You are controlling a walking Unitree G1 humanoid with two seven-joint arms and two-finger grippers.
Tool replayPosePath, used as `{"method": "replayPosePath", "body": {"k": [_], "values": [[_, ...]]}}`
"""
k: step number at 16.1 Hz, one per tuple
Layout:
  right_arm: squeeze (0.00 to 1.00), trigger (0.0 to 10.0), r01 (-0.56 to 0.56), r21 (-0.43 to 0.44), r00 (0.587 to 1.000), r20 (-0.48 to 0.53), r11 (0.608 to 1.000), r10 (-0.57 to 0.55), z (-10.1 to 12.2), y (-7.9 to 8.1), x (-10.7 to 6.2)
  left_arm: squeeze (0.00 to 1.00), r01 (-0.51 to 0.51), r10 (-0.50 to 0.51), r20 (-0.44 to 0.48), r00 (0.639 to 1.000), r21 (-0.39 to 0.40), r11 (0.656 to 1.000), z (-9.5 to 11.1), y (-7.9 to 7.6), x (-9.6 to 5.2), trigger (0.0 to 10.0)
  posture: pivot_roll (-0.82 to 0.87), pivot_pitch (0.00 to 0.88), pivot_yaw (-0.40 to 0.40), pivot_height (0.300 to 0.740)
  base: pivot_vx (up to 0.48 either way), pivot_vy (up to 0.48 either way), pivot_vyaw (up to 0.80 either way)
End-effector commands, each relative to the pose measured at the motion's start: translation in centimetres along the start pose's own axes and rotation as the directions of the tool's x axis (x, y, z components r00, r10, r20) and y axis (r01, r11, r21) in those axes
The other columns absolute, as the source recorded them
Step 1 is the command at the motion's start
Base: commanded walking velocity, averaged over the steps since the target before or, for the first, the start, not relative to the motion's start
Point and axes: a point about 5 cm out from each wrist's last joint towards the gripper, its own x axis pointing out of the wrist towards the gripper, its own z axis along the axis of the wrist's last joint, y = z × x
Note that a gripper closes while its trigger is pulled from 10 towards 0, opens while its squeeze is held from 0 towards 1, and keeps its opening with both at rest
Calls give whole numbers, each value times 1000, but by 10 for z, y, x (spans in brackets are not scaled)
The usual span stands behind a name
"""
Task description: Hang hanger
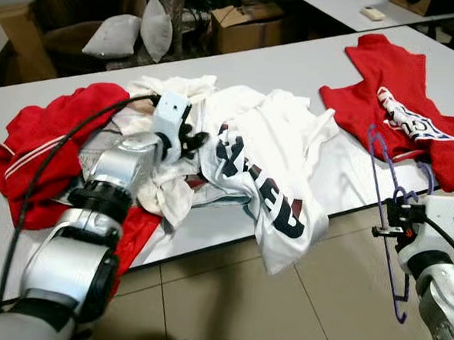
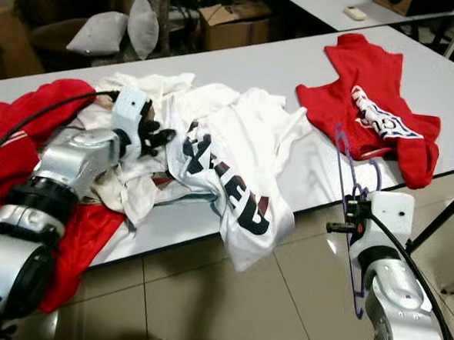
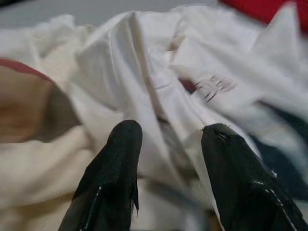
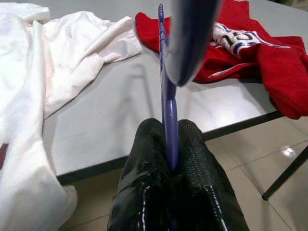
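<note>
- Right wrist view: the right tool (image 4: 171, 159) has its two black fingers pressed together on the thin purple hanger (image 4: 167, 86), held upright off the near edge of the table (image 1: 310, 67), just in front of the red jersey (image 1: 404, 104).
- The hanger looks to be light, slim plastic: stiff enough to keep its shape, but likely to flex or swing from a pinch on one bar. The flat edge sits squarely between the pads, a fair hold; a grip near the neck below the hook would probably steady it more.
- To the left of the red jersey, the left tool (image 1: 189, 141) rests on the white jersey (image 1: 273, 165), fingers apart with a soft fold of cloth between them (image 3: 115, 159), not clamped.
- The white jersey is limp and drapes over the table edge, so it will likely sag and slide; shoulders or collar seem the sound places to take it.
- Large dark letters run down the white jersey and white lettering crosses the red one; neither can be read in full.
- More red cloth (image 1: 43, 143) lies heaped on the far left of the white jersey.
</note>
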Motion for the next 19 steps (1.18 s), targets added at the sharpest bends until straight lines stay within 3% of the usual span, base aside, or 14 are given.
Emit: {"method": "replayPosePath", "body": {"k": [1,2,3,4,5,12,16,19], "values": [[0,10000,-18,2,1000,11,1000,18,2,4,-2,0,6,-6,2,1000,-57,998,1,3,-1,10000,3,0,107,740,0,0,0],[0,10000,-21,2,1000,9,1000,21,1,4,-2,0,45,-46,2,999,-132,990,-3,0,1,9725,0,0,112,740,0,0,0],[0,10000,-22,2,1000,8,1000,22,1,4,-2,0,56,-57,-3,998,-152,987,-5,-1,2,4745,1,0,111,740,0,0,0],[0,10000,-24,1,1000,8,1000,24,1,5,-1,0,78,-81,-14,997,-166,983,-9,-3,3,471,2,0,109,740,0,0,0],[0,10000,-27,0,1000,7,1000,27,1,5,-1,0,106,-111,-17,994,-180,978,-12,-7,4,0,2,0,109,740,0,0,0],[0,10000,-36,-11,999,8,999,36,2,6,3,0,249,-248,33,968,-185,951,-5,-22,6,0,11,0,104,740,0,0,0],[0,10000,-35,-17,999,6,999,35,1,6,2,0,230,-234,-9,972,-144,963,-11,-25,9,0,7,0,111,740,0,0,0],[0,10000,-31,-15,999,6,999,31,0,6,0,0,227,-215,84,973,-179,957,4,-28,12,0,6,0,116,740,0,0,0]]}}
